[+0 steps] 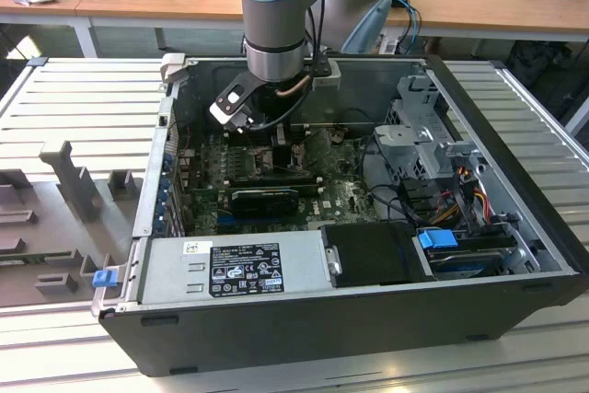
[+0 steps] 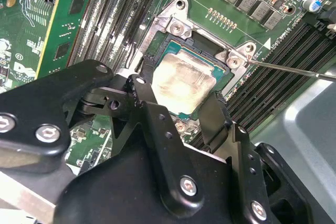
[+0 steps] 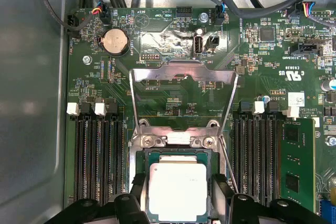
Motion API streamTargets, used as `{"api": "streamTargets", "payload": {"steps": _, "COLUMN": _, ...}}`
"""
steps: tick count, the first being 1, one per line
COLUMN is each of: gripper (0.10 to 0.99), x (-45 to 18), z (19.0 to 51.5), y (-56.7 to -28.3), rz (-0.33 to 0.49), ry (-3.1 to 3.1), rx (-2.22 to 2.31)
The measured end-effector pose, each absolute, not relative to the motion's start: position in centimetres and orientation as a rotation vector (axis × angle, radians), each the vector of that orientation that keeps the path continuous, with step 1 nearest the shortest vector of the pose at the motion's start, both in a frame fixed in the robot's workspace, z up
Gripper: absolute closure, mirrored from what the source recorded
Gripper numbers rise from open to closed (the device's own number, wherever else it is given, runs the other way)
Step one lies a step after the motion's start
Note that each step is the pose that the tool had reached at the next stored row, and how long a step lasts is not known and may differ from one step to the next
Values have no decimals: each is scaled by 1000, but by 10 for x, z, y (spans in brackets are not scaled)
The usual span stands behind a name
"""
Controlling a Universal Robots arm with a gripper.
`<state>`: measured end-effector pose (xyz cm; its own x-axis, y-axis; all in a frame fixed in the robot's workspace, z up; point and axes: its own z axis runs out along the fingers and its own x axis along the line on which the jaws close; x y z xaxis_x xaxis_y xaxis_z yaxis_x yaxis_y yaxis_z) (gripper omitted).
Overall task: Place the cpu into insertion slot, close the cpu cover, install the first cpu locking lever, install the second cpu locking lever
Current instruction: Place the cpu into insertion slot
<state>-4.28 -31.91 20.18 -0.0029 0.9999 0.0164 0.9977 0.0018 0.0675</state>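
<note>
You have the cpu [image 3: 177,190] lying in, or just above, the insertion slot [image 2: 176,24], silver top up and green rim squared to the socket's frame; whether it is fully down I cannot tell. Your gripper [image 3: 177,199] stands open by two opposite edges, jaws not gripping the rim; I judge that no hold.

Keep the chip level and let it settle under its own weight; a socket like this likely wants no pressing, and a tilted corner could harm what lies beneath. In the second wrist view, check that the dark border around the rim looks even on the sides you can see before you trust the seating.

The cpu cover [image 3: 157,73] stands swung open on its hinge beyond the slot, out of your way; a thin locking lever [image 2: 294,69] runs out from the socket's corner, so mind it with the arm's bulk. Memory slots [image 3: 97,156] flank the socket on the green board [image 3: 262,66], deep inside the computer case [image 1: 322,329].
</note>
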Motion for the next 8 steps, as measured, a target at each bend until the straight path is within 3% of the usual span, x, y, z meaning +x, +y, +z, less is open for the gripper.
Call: {"api": "streamTargets", "payload": {"steps": 8, "gripper": 498, "x": -43, "z": 209, "y": -319, "rz": 91, "ry": 2198, "rx": 2193}}
